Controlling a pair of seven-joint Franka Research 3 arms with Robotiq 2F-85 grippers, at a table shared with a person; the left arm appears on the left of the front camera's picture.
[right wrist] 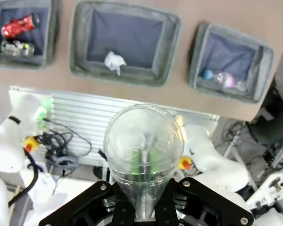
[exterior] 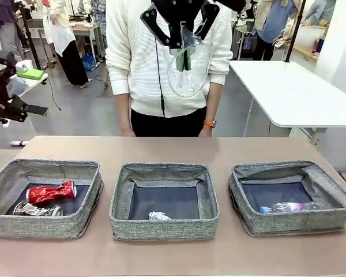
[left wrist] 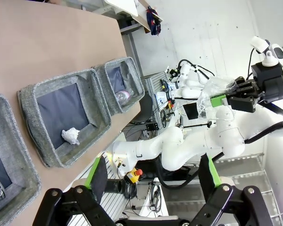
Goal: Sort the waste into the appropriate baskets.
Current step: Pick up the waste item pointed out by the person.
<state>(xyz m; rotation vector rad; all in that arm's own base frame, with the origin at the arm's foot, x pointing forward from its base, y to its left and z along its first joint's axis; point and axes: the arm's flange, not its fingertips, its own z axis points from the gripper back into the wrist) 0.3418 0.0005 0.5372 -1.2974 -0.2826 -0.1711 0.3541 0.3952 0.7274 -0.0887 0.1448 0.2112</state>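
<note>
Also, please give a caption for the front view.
Right gripper holds a clear cup high above three baskets already holding sorted waste.

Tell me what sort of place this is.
Probably a robotics lab or workshop hall. White work tables stand on a grey floor behind the person, a white robot arm is mounted by a metal frame, and three grey baskets of sorted litter sit on the table.

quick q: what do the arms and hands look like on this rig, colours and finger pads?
Arms: glossy white rounded links with black joint bands. Right hand: black two-finger unit, green pads. Left hand: same black body, green on the fingers' outer sides. Black cables run by the arm base.
</note>
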